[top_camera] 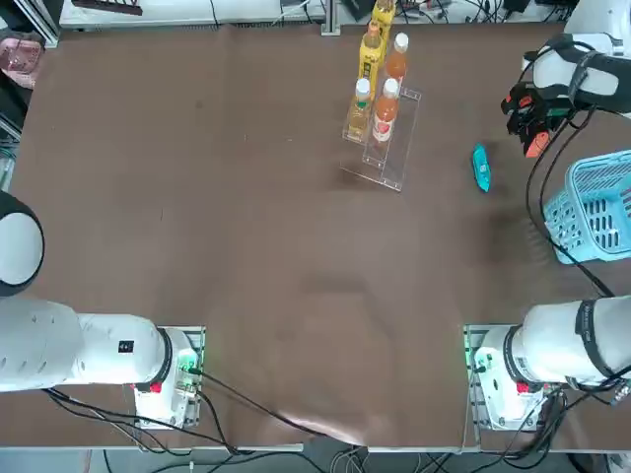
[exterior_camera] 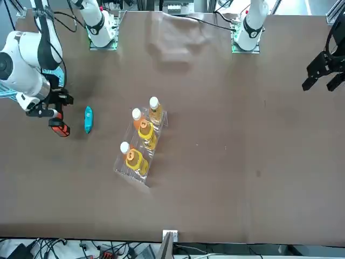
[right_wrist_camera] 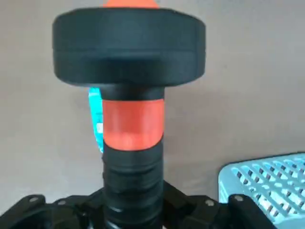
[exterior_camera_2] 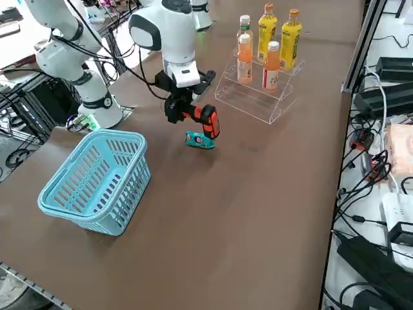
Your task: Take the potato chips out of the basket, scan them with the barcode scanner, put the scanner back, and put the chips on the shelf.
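1. One barcode scanner [right_wrist_camera: 133, 125], black with orange-red parts, is gripped by the right tool [right_wrist_camera: 133, 200], whose fingers are closed on its handle; the right arm [top_camera: 590, 74] holds it above the table [exterior_camera_2: 258, 213].
2. In the top view, the scanner's orange-red end is just beside the potato chips [top_camera: 481, 168], on their right; the right wrist view shows the scanner partly covering them.
3. The chips, a narrow teal-blue packet, lie on the table, outside the basket and apart from the shelf. In the top view their long side runs nearly up and down, slightly slanted.
4. The light blue lattice basket [exterior_camera_2: 122, 203] rests upright on the table, to the right of the chips and nearer the arm bases in the top view.
5. The clear two-tier shelf [exterior_camera_2: 255, 106] stands on the table, on the other side of the chips from the basket, set at a slant.
6. Five yellow, orange and amber bottles [exterior_camera_2: 271, 68] stand upright at the shelf, close together.
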### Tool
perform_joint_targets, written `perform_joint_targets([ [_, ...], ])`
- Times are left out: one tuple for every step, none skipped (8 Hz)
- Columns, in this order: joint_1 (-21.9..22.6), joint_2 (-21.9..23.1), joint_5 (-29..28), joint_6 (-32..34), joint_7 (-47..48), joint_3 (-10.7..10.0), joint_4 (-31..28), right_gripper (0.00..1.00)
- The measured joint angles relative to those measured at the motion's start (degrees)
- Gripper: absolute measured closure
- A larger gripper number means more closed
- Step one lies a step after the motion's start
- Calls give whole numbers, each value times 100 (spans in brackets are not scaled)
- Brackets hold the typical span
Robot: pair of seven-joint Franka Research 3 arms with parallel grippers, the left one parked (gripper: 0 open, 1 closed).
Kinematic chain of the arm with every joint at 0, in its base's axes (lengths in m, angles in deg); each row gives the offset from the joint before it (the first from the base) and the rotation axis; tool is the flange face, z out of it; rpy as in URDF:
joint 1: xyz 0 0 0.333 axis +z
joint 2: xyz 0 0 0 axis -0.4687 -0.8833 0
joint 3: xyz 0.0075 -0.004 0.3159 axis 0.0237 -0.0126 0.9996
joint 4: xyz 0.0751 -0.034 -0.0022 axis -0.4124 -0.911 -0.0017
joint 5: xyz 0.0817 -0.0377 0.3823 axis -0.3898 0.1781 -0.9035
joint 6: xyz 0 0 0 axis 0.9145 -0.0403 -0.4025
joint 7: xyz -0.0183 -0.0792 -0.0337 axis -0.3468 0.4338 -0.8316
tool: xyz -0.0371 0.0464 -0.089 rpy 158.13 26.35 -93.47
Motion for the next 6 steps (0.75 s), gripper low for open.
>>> perform_joint_targets([
  [110,138,-2,-31,177,3,-160,84],
  [255,272,-3,-150,389,9,-384,84],
  [380,413,-3,-350,580,13,-700,84],
  [486,557,-3,-550,733,14,-1052,84],
  [584,705,-3,-698,848,16,-1388,84],
  [662,837,-3,-766,928,16,-1647,84],
])
